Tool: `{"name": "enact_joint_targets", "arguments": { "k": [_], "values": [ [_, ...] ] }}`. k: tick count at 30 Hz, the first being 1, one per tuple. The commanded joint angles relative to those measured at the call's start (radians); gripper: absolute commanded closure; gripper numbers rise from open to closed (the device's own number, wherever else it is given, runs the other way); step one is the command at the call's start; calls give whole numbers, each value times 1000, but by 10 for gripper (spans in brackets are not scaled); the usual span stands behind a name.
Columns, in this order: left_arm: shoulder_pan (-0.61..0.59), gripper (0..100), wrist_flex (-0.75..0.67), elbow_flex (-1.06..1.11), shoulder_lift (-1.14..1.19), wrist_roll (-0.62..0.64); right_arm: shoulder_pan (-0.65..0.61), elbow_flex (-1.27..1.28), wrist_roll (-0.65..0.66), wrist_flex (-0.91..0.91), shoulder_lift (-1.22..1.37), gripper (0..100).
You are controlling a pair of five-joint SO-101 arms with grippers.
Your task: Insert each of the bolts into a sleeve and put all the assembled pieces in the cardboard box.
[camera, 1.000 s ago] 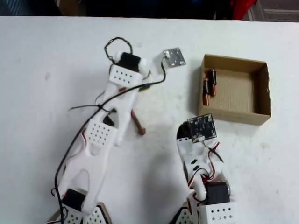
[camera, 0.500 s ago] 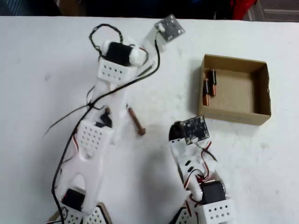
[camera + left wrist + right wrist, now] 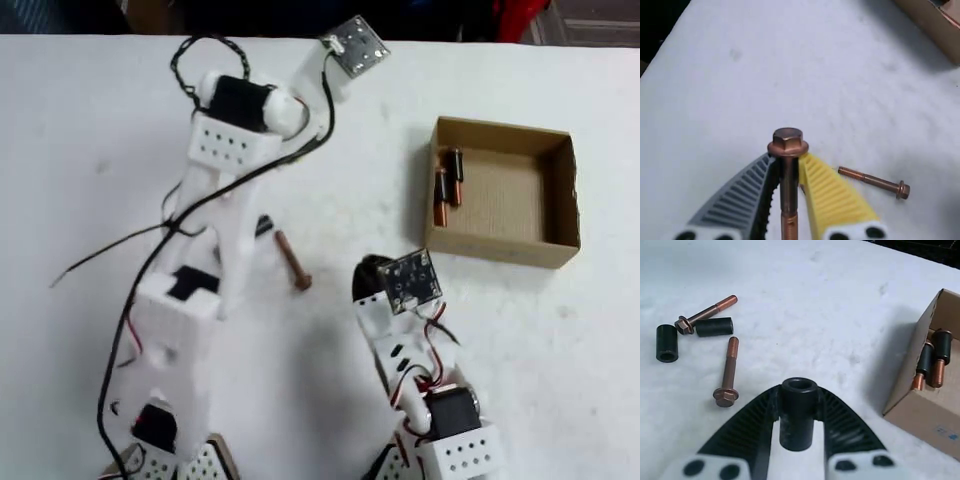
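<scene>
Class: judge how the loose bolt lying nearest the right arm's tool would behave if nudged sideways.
The bolt looks like solid metal, so it is probably stiff and heavy for its size. Its round shank lies flat on the table, so it would likely roll, curving around its wider flanged head.

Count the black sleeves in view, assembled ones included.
5. One held sleeve in the right gripper; end-on sleeve and side-on sleeve loose on the table; two boxed sleeves in the cardboard box. Others may be hidden.

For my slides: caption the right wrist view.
Right gripper holds a black sleeve; two bolts, two sleeves lie loose; cardboard box nearby.
</scene>
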Motion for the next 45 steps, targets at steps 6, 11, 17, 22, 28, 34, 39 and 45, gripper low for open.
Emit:
{"name": "enact_joint_targets", "arguments": {
  "k": [6, 11, 17, 22, 28, 34, 39, 45],
  "values": [
    [-2, 979, -2, 279, -383, 11, -70, 8, -8, -28, -12, 981],
    [-2, 979, -3, 433, -550, 11, -128, 8, -8, -30, -12, 981],
    [-2, 979, -14, 628, -740, 11, -173, 8, -8, -68, -12, 981],
    [-4, 978, -58, 779, -895, 11, -179, 8, -8, -116, -12, 981],
    [-4, 978, -164, 984, -1081, 201, -179, 8, -8, -174, -12, 981],
    [-4, 977, -342, 1226, -1231, 275, -179, 8, -147, -208, -12, 981],
    [-4, 977, -471, 1410, -1380, 276, -179, 8, -164, -259, -12, 981],
    [-2, 977, -605, 1637, -1593, 284, -225, 8, -164, -372, -12, 981]
  ]
}}
